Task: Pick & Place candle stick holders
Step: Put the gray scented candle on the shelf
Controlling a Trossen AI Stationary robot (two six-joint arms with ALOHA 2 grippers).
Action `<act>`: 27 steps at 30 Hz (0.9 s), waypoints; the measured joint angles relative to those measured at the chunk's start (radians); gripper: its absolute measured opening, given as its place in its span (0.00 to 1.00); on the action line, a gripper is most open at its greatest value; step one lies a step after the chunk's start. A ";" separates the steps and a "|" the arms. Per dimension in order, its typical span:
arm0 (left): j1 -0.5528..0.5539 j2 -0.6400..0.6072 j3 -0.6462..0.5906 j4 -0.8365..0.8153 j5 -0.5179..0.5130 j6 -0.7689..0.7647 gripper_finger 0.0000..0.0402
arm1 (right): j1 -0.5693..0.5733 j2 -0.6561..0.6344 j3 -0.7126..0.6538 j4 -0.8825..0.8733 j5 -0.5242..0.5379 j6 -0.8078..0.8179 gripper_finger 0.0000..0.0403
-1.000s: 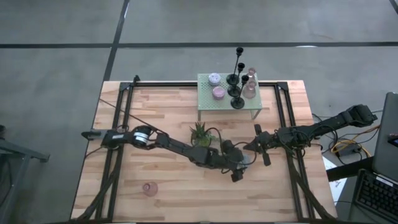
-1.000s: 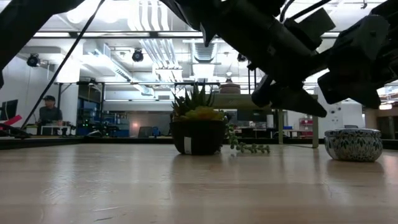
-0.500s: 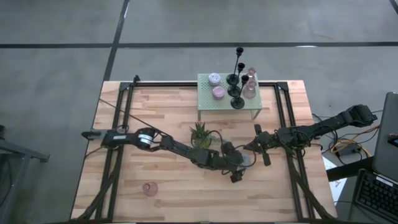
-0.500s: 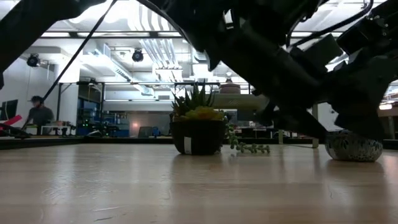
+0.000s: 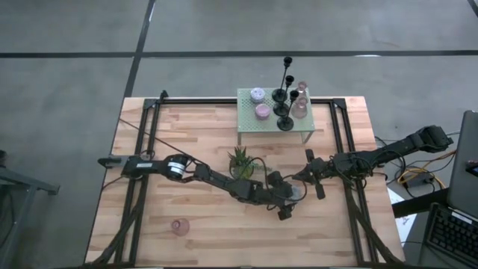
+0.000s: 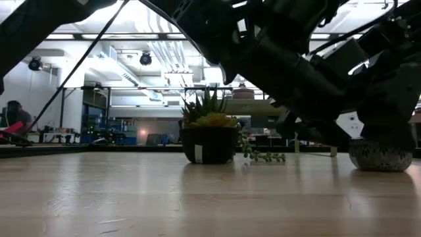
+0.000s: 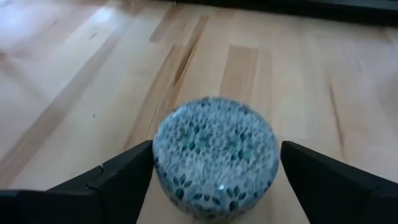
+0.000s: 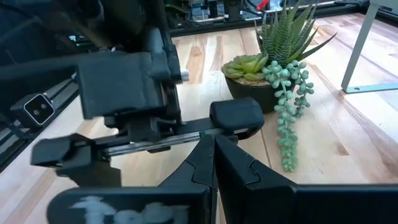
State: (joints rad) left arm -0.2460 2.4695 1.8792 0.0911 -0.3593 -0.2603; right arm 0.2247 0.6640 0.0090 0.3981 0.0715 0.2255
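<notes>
A round blue patterned holder (image 7: 214, 158) stands on its base on the table right of centre (image 5: 296, 193). My left gripper (image 7: 216, 146) is open and low over it, one finger on each side of its wall. My right gripper (image 5: 299, 178) is shut just beyond it, toward the table's right edge, holding nothing. Three black candlesticks (image 5: 284, 97), a pink holder (image 5: 262, 111) and a lilac holder (image 5: 258, 94) stand on the pale green rack (image 5: 250, 125) at the far edge. Another pink holder (image 5: 179, 226) stands near the front left. My left gripper has its fingers (image 7: 127, 174) beside the blue holder's side wall (image 7: 163, 163), one on each side, slanting down from the table's left. Whether they touch the wall I cannot tell. The holder stands upright on the table.
A small spiky plant in a dark pot (image 5: 241, 161) stands just beyond my left arm, with a trailing green strand (image 8: 287, 106). In the low view a person (image 6: 14, 115) sits in the room behind the table. Bare wood lies at the front right and far left.
My left gripper has come down toward the blue holder. In the low view its fingers were above and left of the holder and now stand around it. The holder has stayed in place.
</notes>
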 joint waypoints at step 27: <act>-0.004 -0.065 0.018 -0.099 0.044 -0.155 0.74 | 0.000 0.000 0.000 0.000 0.000 0.000 0.02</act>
State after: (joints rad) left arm -0.2497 2.4041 1.8969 -0.0078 -0.3152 -0.4150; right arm 0.2245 0.6640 0.0090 0.3981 0.0719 0.2254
